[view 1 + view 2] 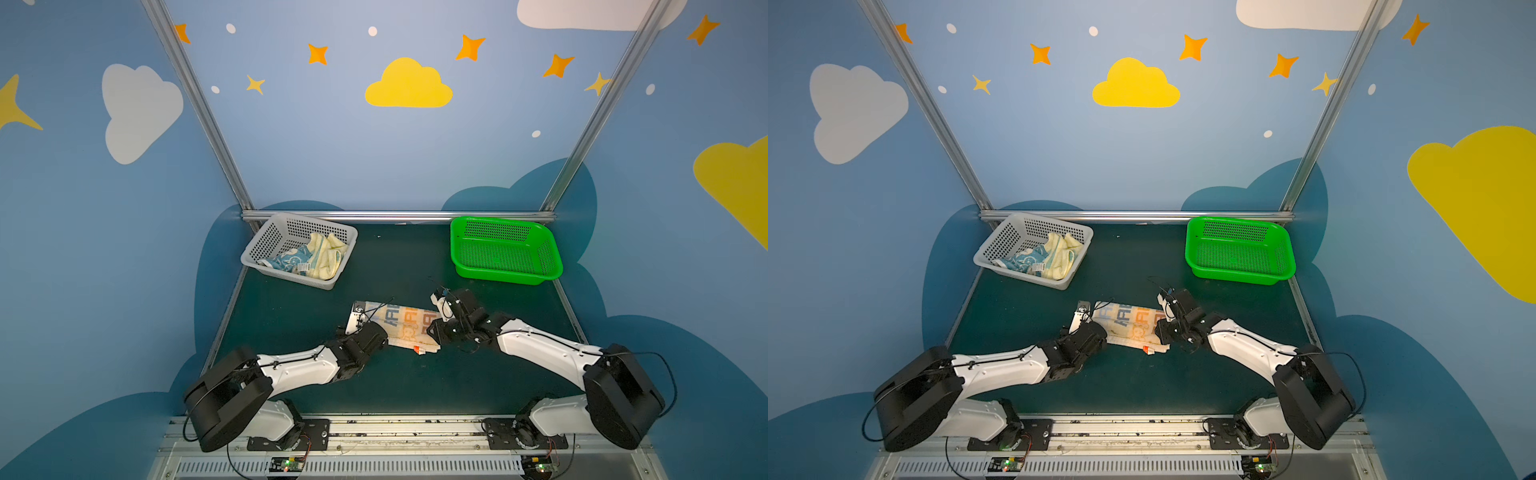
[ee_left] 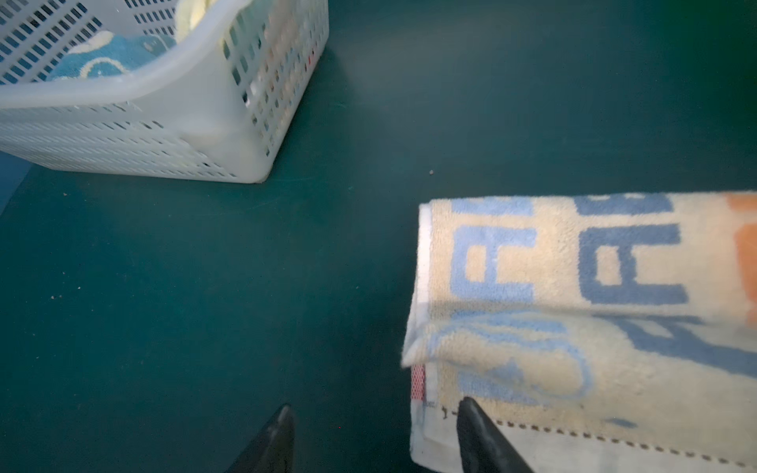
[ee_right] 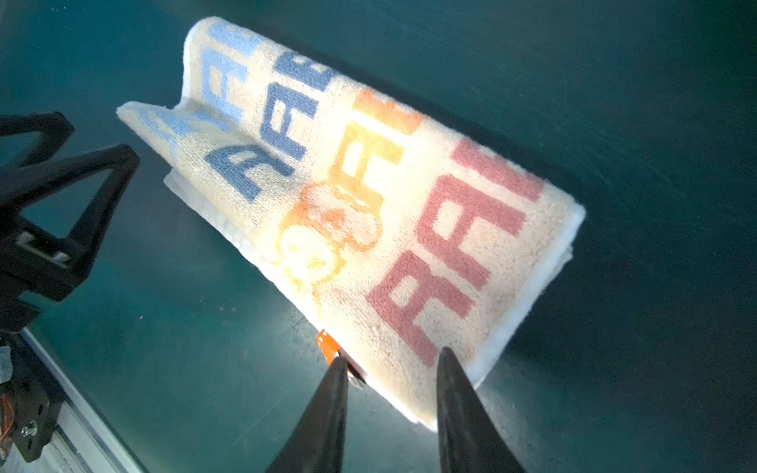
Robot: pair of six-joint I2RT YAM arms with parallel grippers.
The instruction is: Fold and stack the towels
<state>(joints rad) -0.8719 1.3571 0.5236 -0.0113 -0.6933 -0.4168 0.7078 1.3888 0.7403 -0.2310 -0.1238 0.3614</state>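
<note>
Black fingertips of the left gripper [image 2: 375,407] stand wide apart, empty, one over the hem of the folded cream terry towel with blue, orange and red lettering [image 2: 573,266]. At its other end the right gripper [image 3: 392,356] is narrowly parted, also empty. This towel lies mid-table on the dark green mat [image 1: 291,316]. Behind it, the pale yellow towel [image 1: 328,253] and blue rabbit towel [image 1: 286,262] sit in the grey perforated basket [image 1: 266,245], well apart from the green perforated basket [image 1: 498,220].

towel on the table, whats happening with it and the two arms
Two robot arms are folding the cream towel, which lies folded over on the table. The left pincer and the right pincer stand open at its two ends. A blue towel and a yellow towel lie crumpled in the grey basket; the green basket is empty.
</note>
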